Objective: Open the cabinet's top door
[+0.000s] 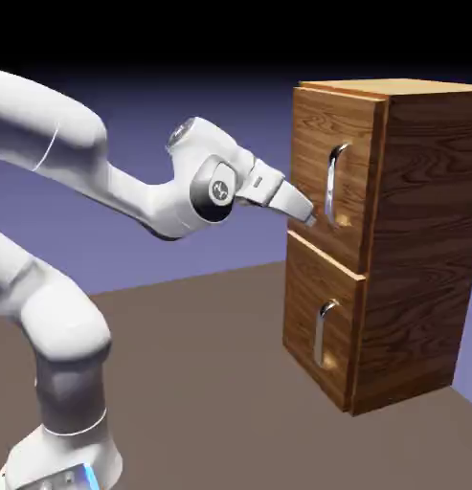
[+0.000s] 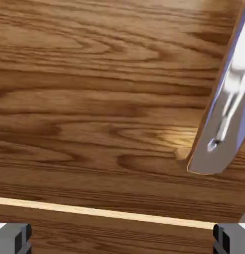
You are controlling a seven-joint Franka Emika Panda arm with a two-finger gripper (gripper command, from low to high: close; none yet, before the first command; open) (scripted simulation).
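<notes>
The cabinet of brown wood grain stands at the exterior view's right. Its top door carries a long curved silver handle. My gripper hovers close to the door's lower part, just left of the handle's lower end, with nothing in it. In the hand view the door's wood fills the picture and the handle runs down the right side, outside the span of the fingers. My gripper is open, and its grey fingertips sit far apart at the bottom corners.
Below the top door is a shorter panel with a short silver handle. A pale seam between the two panels crosses the hand view just above the fingertips. The brown table stretches in front of the cabinet.
</notes>
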